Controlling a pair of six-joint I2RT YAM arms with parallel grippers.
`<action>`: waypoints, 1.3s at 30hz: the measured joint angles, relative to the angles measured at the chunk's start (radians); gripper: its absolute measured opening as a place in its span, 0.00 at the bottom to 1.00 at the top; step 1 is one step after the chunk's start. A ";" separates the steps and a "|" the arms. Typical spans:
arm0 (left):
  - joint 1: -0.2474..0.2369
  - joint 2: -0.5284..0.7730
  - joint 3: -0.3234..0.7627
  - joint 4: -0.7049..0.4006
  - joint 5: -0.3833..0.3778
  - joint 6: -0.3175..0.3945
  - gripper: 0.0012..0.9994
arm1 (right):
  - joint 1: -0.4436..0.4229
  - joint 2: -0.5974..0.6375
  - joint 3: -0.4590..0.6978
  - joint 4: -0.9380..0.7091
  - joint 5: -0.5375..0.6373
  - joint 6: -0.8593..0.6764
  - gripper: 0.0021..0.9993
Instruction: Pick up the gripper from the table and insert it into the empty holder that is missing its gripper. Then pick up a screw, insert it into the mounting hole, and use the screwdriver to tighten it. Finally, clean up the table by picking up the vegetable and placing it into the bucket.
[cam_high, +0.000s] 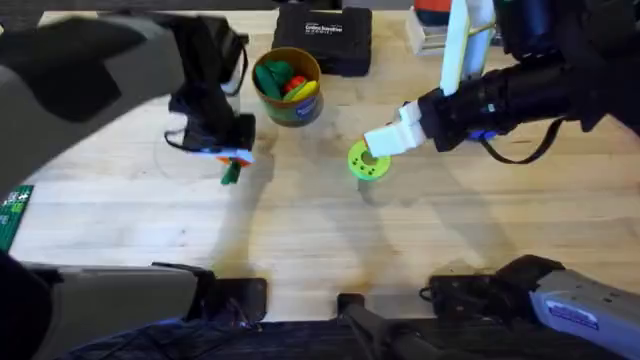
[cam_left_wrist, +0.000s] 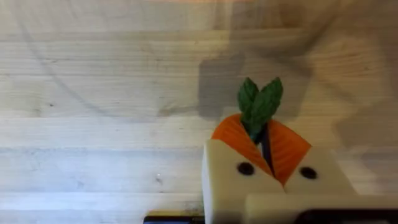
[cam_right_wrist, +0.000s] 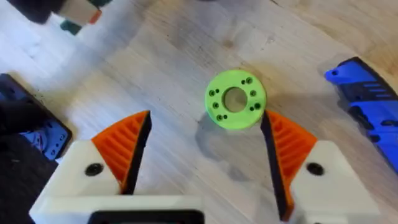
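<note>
Your left arm reaches in from the lower left, big and blurred under the overhead cam, wrist bent down so the left gripper (cam_high: 232, 160) points at the table (cam_high: 300, 250) just left of the bucket (cam_high: 288, 86). Its orange pads (cam_left_wrist: 231, 138) are pressed together on the vegetable (cam_left_wrist: 260, 106); dark green tip sticks out past the fingertips, rest of it hidden between the pads. Overhead shows the veg end poking out below the fingers, at or just above the wood, can't tell if it's touching. Your right arm comes across from the upper right, forearm roughly level, right gripper (cam_high: 372, 148) over the lime-green disc (cam_right_wrist: 236, 100). Fingers spread wide, orange pads either side of the disc w/ a clear gap only on the left, not touching it. Blue screwdriver (cam_right_wrist: 367, 106) lies near the disc, partly cut off at the wrist view's edge. Bucket stands upright near the table's far side w/ red and green produce inside, black case (cam_high: 322, 38) just behind it. Open wood across the centre and front of the table, between the two arm bases. Far right objects behind the right arm are blocked, hard to make out.
</note>
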 joint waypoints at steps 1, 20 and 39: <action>0.000 0.000 0.045 -0.025 0.000 0.000 0.01 | 0.000 0.000 0.000 0.002 0.000 0.000 0.99; 0.000 0.078 0.354 0.295 0.246 -0.083 0.01 | 0.000 0.000 0.000 0.016 0.000 0.000 0.99; -0.001 0.174 0.356 0.350 0.347 -0.112 0.99 | 0.000 0.000 0.000 0.021 0.000 0.000 0.99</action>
